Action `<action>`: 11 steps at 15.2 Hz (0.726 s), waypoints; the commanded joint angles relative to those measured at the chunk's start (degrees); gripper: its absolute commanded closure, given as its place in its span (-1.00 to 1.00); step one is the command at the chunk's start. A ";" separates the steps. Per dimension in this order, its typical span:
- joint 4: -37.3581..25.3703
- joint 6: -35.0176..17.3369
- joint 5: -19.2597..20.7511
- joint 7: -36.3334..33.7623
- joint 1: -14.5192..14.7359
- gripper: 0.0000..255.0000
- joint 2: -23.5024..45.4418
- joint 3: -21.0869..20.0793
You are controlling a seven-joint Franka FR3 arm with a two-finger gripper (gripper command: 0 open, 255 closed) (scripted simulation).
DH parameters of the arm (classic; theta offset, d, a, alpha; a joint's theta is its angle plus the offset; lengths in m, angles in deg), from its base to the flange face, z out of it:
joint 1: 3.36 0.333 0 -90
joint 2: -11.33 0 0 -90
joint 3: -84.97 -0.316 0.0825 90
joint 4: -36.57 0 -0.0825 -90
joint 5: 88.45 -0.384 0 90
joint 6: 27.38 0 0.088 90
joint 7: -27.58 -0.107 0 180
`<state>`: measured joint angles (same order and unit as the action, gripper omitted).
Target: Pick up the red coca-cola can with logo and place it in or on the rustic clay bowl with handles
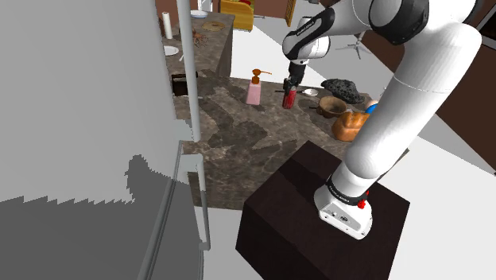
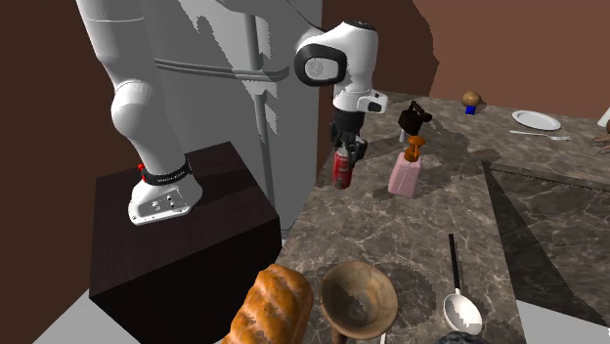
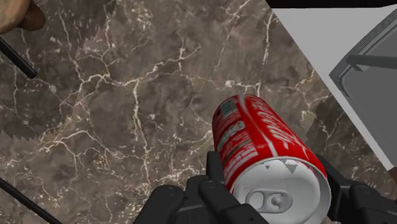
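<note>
- Bench [image 1: 238,135]: dark marbled top; pink pump bottle [image 2: 405,176] is our marker.
- Clay bowl [image 2: 376,288]: well apart from pink pump bottle, nr the bread loaf [image 2: 274,308], looks empty.
- Red can [image 3: 267,149]: upright, just beside pink pump bottle; can't tell if base is off the bench.
- Handling, my read: light, thin-walled, slick. Dents if squeezed hard, so take upper body w/ gentle force.
- Fingers [image 3: 215,181]: clamped on can's sides nr top rim.

Marble counter [image 2: 391,235]: bowl [image 2: 359,298], bread [image 2: 274,308], spoon [image 2: 459,308], pink bottle [image 2: 406,174].
</note>
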<state>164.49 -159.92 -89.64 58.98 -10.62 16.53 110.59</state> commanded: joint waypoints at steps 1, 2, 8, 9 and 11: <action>-0.56 1.44 0.58 -0.33 0.05 1.00 -0.97 0.10; -0.86 2.18 0.87 -0.52 0.09 1.00 -1.47 0.13; -2.87 6.67 2.35 -1.52 0.27 1.00 -4.21 0.16; -2.94 6.83 2.40 -1.55 0.27 1.00 -4.29 0.15; -3.58 7.18 2.23 1.38 -1.18 1.00 -4.05 1.52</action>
<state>161.35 -153.21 -87.42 59.24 -11.26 12.53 111.59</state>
